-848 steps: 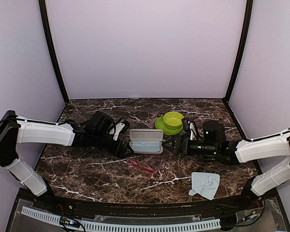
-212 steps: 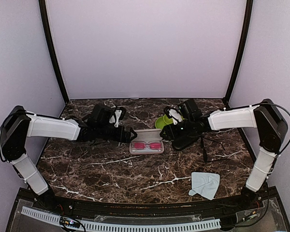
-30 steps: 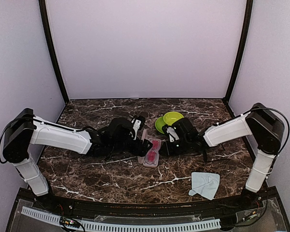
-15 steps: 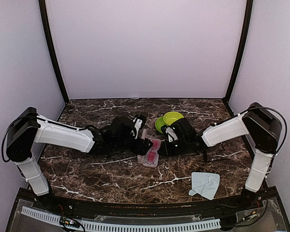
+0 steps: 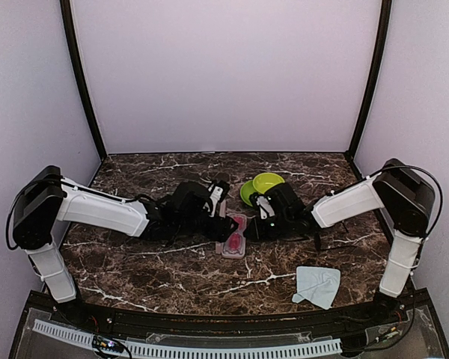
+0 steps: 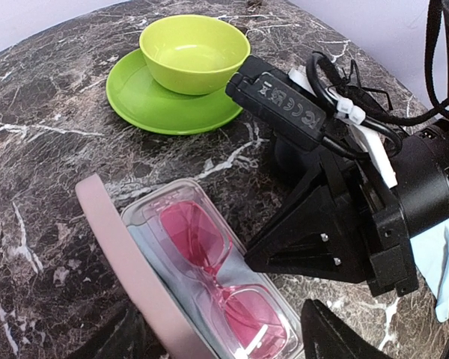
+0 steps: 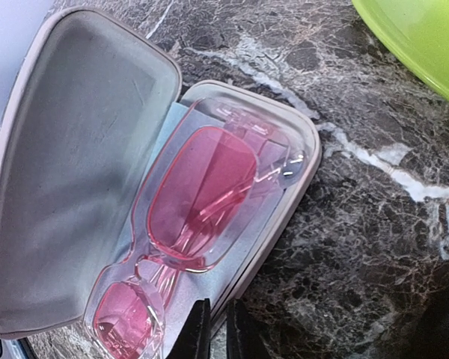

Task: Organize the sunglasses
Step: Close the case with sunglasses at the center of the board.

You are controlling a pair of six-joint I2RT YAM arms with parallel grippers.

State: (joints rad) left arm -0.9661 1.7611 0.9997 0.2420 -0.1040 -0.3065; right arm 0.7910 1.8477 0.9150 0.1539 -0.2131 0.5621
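The red-pink sunglasses (image 7: 198,194) lie folded in the open pink case (image 7: 299,161), on a pale blue lining. The case's lid (image 6: 127,269) stands up on the left side. The case sits mid-table (image 5: 236,245) between both arms. My right gripper (image 7: 218,333) is pinched on the near rim of the case's base; in the left wrist view it is the black wedge (image 6: 314,232) touching that rim. My left gripper (image 6: 224,348) is open, one finger behind the lid and the other (image 6: 337,336) on the case's far side. A thin black wire shape (image 5: 316,238), probably the black sunglasses, lies by the right arm, mostly hidden.
A green bowl (image 6: 194,48) stands on a green plate (image 6: 146,101) just behind the case. A pale blue cloth (image 5: 318,286) lies near the front right. Dark posts and lilac walls bound the marble table (image 5: 135,262).
My left gripper has slid right, up to the case, and widened a little. The right gripper's fingers have drawn together on the case's rim. The case has turned about a quarter turn.
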